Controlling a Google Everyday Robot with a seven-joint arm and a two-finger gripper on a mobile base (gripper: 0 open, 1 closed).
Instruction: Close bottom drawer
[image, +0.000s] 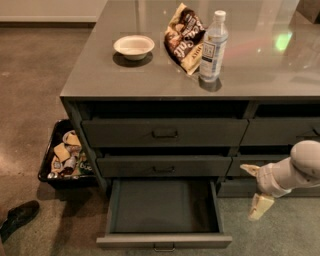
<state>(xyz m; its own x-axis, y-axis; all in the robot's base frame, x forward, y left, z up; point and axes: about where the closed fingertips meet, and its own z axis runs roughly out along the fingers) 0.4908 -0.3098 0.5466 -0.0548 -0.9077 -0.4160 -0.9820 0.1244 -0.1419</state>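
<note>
Bottom drawer (165, 212): pulled well out at the foot of the cabinet, left of the jaws and at about their height. Wide and dark grey, with a slim, low front panel toward the camera, a small dark pull at its centre and a plain flat grey inside. Right front corner near the jaws, not touching.

Up and left of the jaws, stacked above it: middle drawer (165, 166) and top drawer (165, 132), 2 taller grey fronts with like handles, both pushed in.

On the grey countertop (100, 75), well above the jaws, from left to right: white bowl (133, 46), crumpled snack bag (182, 37), clear water bottle (212, 47) upright just beside the bag.

On the floor (30, 100), far left of the jaws: dark shoe (19, 217), then black bin (64, 155) full of packets against the cabinet's left side.

Gripper (249, 192) low at the right, in front of the neighbouring stack of drawers. Jaws apart, clamped on nothing, 1 cream finger (250, 170) reaching left, the other hanging toward the floor.
</note>
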